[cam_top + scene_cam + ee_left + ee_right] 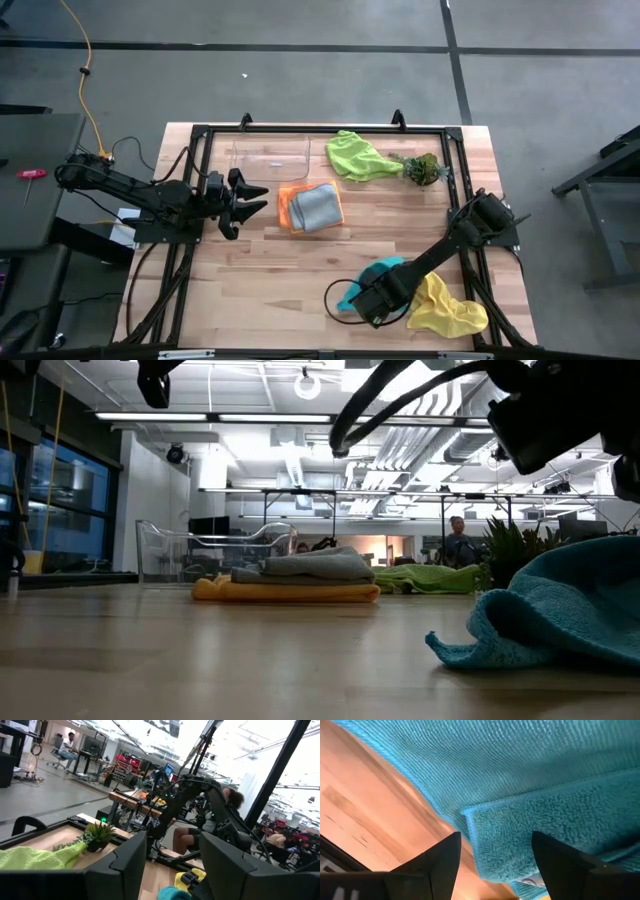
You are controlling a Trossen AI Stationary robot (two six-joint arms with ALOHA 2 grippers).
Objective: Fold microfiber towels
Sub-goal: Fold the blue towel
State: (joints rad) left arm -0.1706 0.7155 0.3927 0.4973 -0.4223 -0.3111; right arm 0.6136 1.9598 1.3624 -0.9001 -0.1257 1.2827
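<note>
A teal towel (372, 277) lies rumpled near the table's near edge; it also shows in the low view (565, 605). My right gripper (362, 300) hangs open over its left part. In the right wrist view (495, 862) a doubled-over corner of the towel (530, 840) lies between the two fingers, and I see no touch. A yellow towel (448, 312) lies crumpled to its right. A folded grey towel (318, 207) lies on a folded orange one (289, 208) at mid-table. A lime green towel (357, 156) lies crumpled at the far side. My left gripper (262, 198) is open and empty, left of the orange towel.
A clear plastic tray (270, 153) stands at the far side, left of the green towel. A small leafy plant sprig (423, 168) lies right of the green towel. A black frame (300, 130) runs along the table's edges. Bare wood lies in the near left part.
</note>
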